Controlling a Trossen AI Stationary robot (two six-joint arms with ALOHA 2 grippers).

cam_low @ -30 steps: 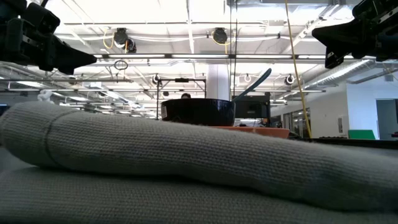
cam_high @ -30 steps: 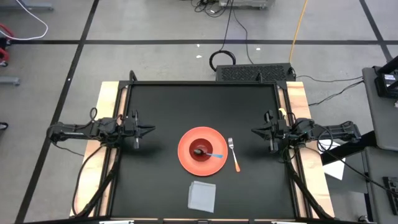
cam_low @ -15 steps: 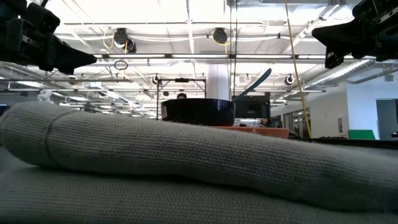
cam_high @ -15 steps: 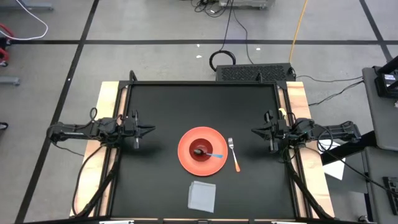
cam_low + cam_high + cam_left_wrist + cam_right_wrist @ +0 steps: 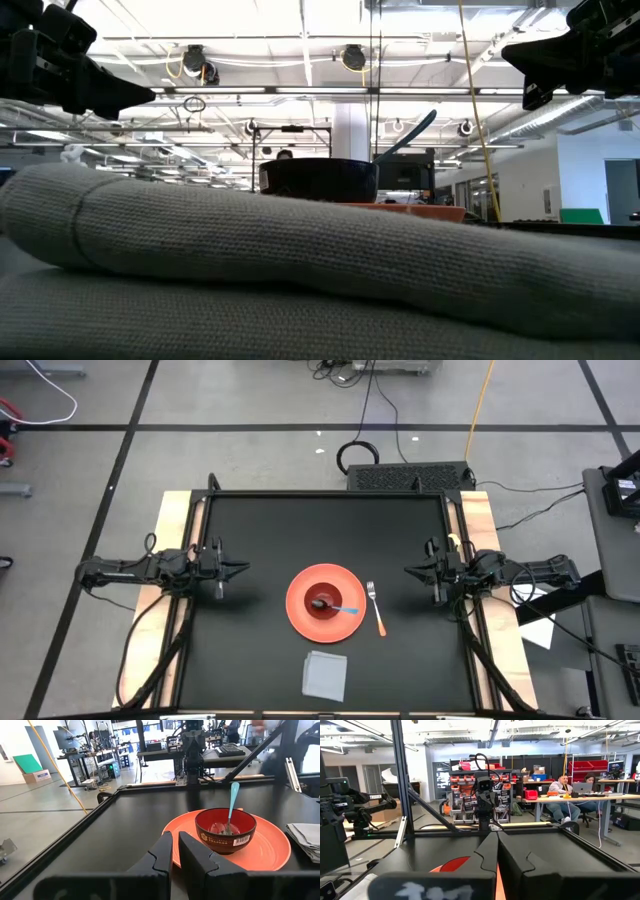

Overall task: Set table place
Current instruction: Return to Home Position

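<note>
On the black table [image 5: 260,530] an orange plate [image 5: 325,603] holds a dark red bowl [image 5: 322,603] with a blue-handled spoon [image 5: 345,609] leaning in it. A fork with an orange handle [image 5: 376,609] lies right of the plate. A folded grey napkin [image 5: 325,674] lies near the front edge and fills the low view [image 5: 300,270]. My left gripper [image 5: 243,569] hovers at the table's left edge, shut and empty. My right gripper [image 5: 410,570] hovers at the right edge, shut and empty. The bowl also shows in the left wrist view [image 5: 225,830].
Light wooden strips [image 5: 172,520] flank the table. A person [image 5: 563,795] sits at a desk in the room beyond. Bare table top lies behind the plate and to its left.
</note>
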